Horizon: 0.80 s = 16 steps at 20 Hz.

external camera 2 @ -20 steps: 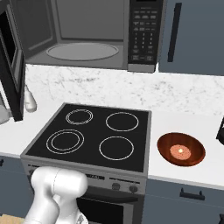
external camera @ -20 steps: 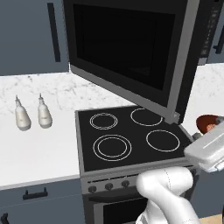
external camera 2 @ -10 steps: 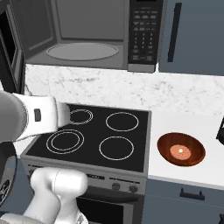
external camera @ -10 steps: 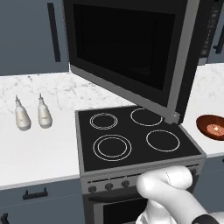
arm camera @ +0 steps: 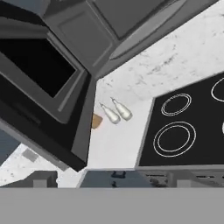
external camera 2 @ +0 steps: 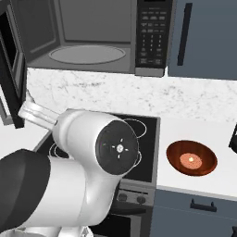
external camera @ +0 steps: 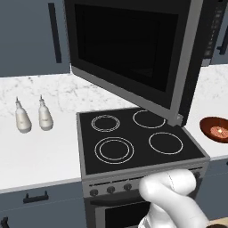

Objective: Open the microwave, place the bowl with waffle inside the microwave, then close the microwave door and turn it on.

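The plain white countertop [external camera: 40,156] runs along a marble-patterned backsplash [external camera 2: 139,95]. A black four-ring glass stove [external camera: 133,142] is set into the countertop, with a row of dark knobs [external camera: 111,189] on its grey front panel. Blue-grey upper cabinets [external camera: 26,35] carry dark vertical bar handles [external camera: 54,33]. Blue-grey lower drawers [external camera 2: 194,215] have dark horizontal handles. Two small pale bottles [external camera: 31,118] stand side by side on the countertop, left of the stove. Lighting is even.
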Tool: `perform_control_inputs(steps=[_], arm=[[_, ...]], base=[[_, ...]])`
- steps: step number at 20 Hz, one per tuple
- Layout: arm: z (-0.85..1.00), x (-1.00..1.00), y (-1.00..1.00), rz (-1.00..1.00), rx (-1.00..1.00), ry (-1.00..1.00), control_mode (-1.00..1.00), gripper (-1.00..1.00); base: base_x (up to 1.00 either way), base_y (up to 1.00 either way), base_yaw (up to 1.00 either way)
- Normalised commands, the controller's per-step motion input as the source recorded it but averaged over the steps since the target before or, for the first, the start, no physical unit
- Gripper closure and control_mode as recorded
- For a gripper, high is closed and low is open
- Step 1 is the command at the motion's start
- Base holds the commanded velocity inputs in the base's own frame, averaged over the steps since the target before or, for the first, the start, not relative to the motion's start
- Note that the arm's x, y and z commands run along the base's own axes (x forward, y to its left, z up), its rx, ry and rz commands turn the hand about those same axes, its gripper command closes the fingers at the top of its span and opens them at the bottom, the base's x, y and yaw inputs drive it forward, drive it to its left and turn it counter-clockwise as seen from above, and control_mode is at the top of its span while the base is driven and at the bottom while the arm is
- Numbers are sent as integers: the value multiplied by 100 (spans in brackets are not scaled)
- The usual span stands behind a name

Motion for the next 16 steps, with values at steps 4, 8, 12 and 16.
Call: perform_control_inputs(steps=[4,8,12,16], arm=[[-3,91,11,0,50,36,-100,-100],[0,100,0,0,40,34,-100,-100],[0,99,5,6,27,32,-100,-100],[0,75,35,20,19,31,-100,-100]], base=[[0,0,0],[0,0,0],[0,0,0],[0,0,0]])
